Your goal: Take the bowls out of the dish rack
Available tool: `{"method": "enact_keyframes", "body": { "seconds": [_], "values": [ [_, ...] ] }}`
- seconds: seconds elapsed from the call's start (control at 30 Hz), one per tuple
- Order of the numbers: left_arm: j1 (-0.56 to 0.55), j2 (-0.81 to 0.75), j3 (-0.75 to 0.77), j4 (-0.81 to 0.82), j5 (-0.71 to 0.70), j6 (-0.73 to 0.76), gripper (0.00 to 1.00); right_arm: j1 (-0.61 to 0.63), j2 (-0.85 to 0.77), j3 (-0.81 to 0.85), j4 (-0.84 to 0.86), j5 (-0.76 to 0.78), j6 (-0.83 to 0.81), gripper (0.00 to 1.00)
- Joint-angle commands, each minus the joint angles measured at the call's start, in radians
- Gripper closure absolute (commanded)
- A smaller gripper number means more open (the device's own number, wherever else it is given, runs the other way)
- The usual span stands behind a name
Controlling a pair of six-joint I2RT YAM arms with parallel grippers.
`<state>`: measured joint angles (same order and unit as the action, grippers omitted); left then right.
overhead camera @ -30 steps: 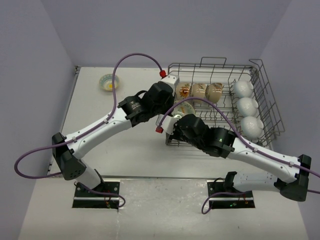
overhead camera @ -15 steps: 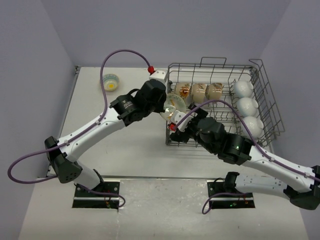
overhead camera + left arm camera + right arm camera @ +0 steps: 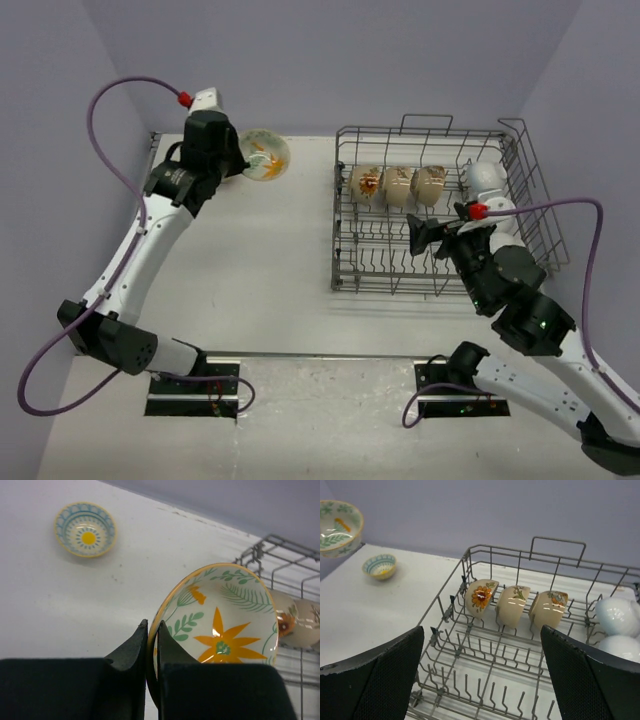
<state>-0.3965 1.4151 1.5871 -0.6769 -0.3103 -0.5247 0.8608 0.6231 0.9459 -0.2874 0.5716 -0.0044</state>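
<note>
Pinching floral bowl [image 3: 220, 625] rim betw. clamped left fingers [image 3: 144, 637]; right fingers [image 3: 385, 670] spread wide, empty, above dish rack [image 3: 485, 665].

I see an orange flower and green fronds inside the yellow-rimmed bowl [image 3: 220, 625]. Far left, the blue-ringed bowl [image 3: 85, 529] has a yellow centre. The grey rack [image 3: 448, 611] shows orange-marked cream bowls [image 3: 512, 607] and white bowls [image 3: 617, 616].
</note>
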Motion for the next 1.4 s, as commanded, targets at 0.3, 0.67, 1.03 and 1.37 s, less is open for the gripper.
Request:
{"method": "enact_keyframes", "body": {
  "seconds": [0.3, 0.67, 1.03, 1.37],
  "values": [
    [0.465, 0.132, -0.062, 0.275, 0.226, -0.132, 1.00, -0.085, -0.040, -0.093, -0.044, -0.176, 0.296, 0.01],
    [0.585, 0.577, 0.180, 0.364, 0.438, -0.132, 1.00, -0.085, -0.123, -0.133, -0.044, -0.231, 0.265, 0.01],
    [0.579, 0.820, 0.424, 0.310, 0.419, -0.064, 1.00, -0.085, -0.125, -0.157, -0.044, -0.257, 0.239, 0.01],
    [0.541, 0.903, 0.530, 0.214, 0.362, 0.008, 1.00, -0.085, -0.117, -0.162, -0.029, -0.271, 0.224, 0.01]
  ]
}}
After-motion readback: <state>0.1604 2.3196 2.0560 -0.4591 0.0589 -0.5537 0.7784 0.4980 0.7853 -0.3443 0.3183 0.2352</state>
